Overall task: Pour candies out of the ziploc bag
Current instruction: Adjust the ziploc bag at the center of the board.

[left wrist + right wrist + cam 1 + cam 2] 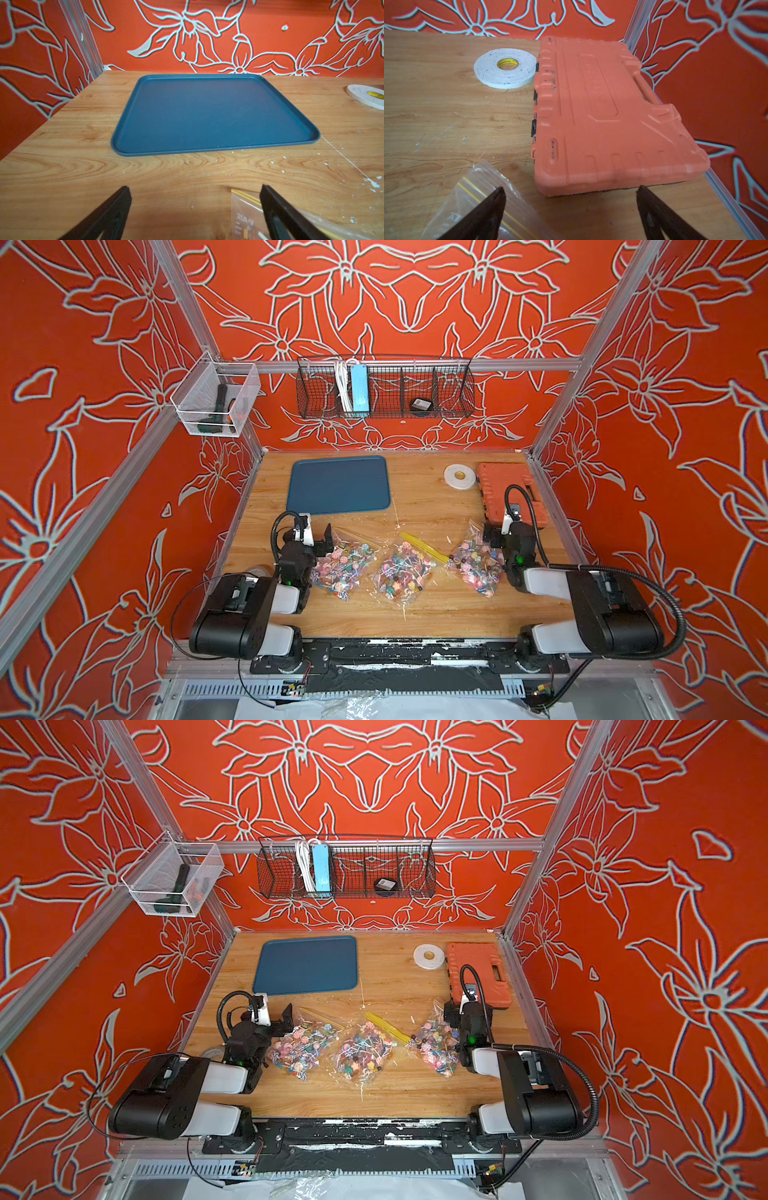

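Observation:
Three clear ziploc bags full of candies lie in a row on the wooden table in both top views: a left bag [340, 568], a middle bag [401, 572] with a yellow zip strip, and a right bag [478, 564]. The candies [363, 1052] are small multicoloured lollipops on white sticks, all inside the bags. My left gripper [318, 537] is open just left of the left bag; its zip corner [245, 214] lies by one finger. My right gripper [570, 187] is open beside the right bag's top edge [477, 197]. Neither holds anything.
An empty blue tray [338, 485] lies at the back left of the table, ahead of the left gripper [195, 187]. A white tape roll [459, 477] and an orange tool case [507, 489] sit at the back right, the case just ahead of the right gripper.

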